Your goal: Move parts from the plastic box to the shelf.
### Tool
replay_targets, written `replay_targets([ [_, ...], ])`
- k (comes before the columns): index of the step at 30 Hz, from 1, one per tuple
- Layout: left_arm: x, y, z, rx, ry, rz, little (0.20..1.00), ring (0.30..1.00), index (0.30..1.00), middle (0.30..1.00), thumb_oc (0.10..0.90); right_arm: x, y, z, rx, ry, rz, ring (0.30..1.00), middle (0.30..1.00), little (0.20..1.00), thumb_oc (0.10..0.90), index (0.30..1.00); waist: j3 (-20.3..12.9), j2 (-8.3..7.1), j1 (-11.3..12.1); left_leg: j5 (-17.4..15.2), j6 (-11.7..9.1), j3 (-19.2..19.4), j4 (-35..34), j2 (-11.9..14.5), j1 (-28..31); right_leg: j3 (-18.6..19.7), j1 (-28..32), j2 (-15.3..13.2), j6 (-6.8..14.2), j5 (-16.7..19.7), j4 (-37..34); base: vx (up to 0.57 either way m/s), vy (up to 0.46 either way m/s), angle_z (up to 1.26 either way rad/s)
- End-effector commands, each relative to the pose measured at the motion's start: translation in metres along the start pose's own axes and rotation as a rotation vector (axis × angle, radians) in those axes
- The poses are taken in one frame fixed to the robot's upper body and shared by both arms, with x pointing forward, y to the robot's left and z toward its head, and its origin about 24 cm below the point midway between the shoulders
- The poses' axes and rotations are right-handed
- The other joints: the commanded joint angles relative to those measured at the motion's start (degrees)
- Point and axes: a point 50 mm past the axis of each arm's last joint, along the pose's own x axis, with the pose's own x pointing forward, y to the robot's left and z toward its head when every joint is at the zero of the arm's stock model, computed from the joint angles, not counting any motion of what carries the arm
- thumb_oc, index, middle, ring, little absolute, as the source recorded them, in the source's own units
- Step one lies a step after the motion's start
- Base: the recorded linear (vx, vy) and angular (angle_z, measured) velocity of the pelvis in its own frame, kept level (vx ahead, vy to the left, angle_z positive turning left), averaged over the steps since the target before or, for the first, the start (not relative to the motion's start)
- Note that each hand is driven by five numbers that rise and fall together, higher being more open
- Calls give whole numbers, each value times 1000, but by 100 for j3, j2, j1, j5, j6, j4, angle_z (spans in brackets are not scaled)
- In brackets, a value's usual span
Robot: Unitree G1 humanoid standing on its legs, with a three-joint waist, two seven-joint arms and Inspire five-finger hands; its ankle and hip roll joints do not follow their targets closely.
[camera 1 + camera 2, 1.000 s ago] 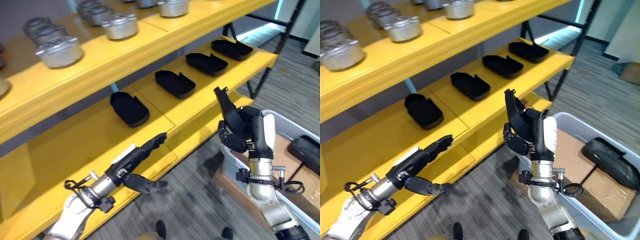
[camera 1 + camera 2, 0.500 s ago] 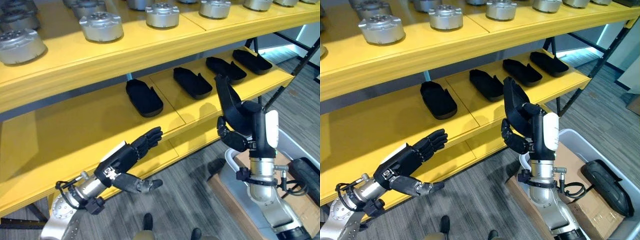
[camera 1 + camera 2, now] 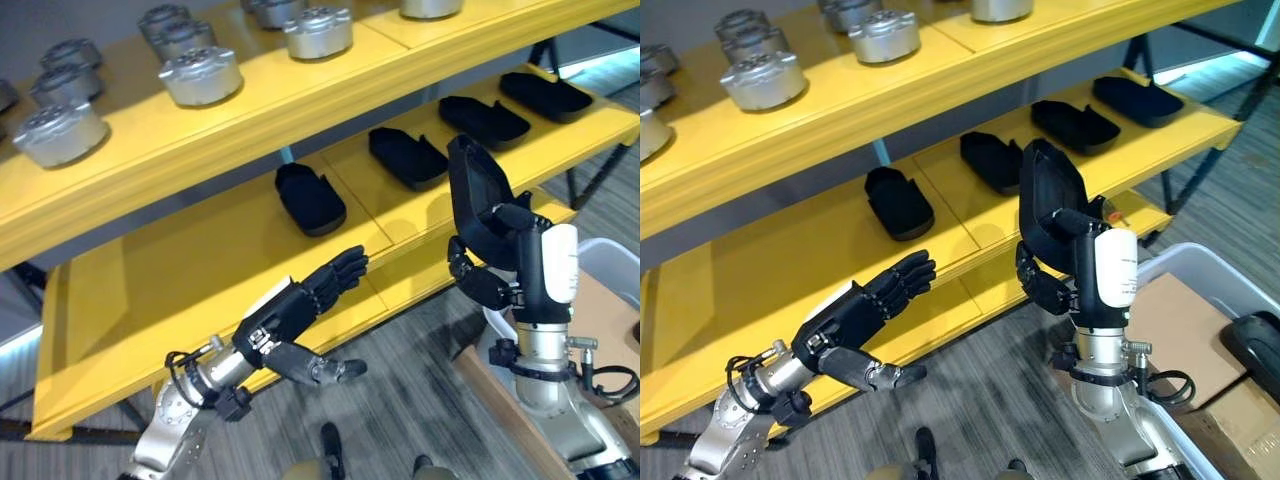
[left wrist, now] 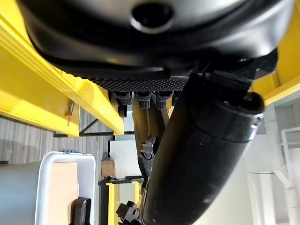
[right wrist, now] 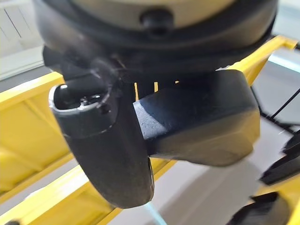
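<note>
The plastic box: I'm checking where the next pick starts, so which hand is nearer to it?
Right. The right hand, shut on a black part, is raised beside the plastic box; the open left hand hovers by the shelf, farther off.

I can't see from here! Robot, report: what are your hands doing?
Right robot hand shut on a black part, raised before the shelf. Left robot hand open, holding nothing. Four parts on the shelf already; free space left of them.
</note>
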Motion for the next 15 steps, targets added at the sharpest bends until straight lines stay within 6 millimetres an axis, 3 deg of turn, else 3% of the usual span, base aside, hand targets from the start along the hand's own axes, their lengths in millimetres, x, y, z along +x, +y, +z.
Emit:
replay_targets([
  [1,8,10,44,90,-269,4,1000,1000,1000,1000,900,44,-34,23,28,-229,-271,300,300,300,400,300,-383,-253,-251,-750,-384,252,591,624,719,101,159,599,-220,274,-428,-73,260,-7],
  [2,9,9,45,73,-282,-4,1000,1000,1000,1000,900,43,-37,18,14,-229,-271,300,300,300,400,300,-415,-267,-275,-273,-548,188,517,995,700,101,177,520,-208,296,-467,-72,247,6],
  [4,9,11,46,68,-294,10,1000,1000,1000,1000,900,44,-42,15,4,-239,-257,300,300,300,400,300,-443,-289,-312,35,-648,42,408,1296,738,123,159,353,-159,360,-505,-108,415,16],
  [5,9,12,46,76,-295,31,1000,1000,1000,1000,900,45,-43,16,4,-251,-244,300,300,300,400,300,-435,-265,-300,89,-676,-208,362,1344,761,234,114,276,-135,369,-484,-117,476,14],
  [7,7,12,45,85,-293,56,1000,1000,1000,1000,900,47,-44,17,-3,-270,-234,300,300,300,400,300,-428,-157,-275,-114,-693,-403,237,1255,896,328,45,215,-74,346,-414,-98,385,-7],
  [10,1,12,46,107,-292,55,1000,1000,1000,1000,900,48,-47,19,-39,-281,-241,300,300,300,400,300,-415,-47,-224,-383,-662,-225,63,1144,1001,215,116,75,31,362,-399,-122,383,-27],
  [11,-2,13,45,91,-283,41,1000,1000,1000,1000,900,50,-48,18,-44,-266,-231,300,300,300,400,300,-436,-68,-210,-606,-618,-42,-133,1056,1082,98,191,-42,128,468,-495,-148,455,7],
  [15,-3,16,45,89,-275,33,1000,1000,1000,1000,900,50,-48,14,-69,-240,-227,300,300,300,400,300,-479,-119,-159,-800,-547,52,-519,839,1235,-29,303,-250,379,719,-711,-99,304,50],
])
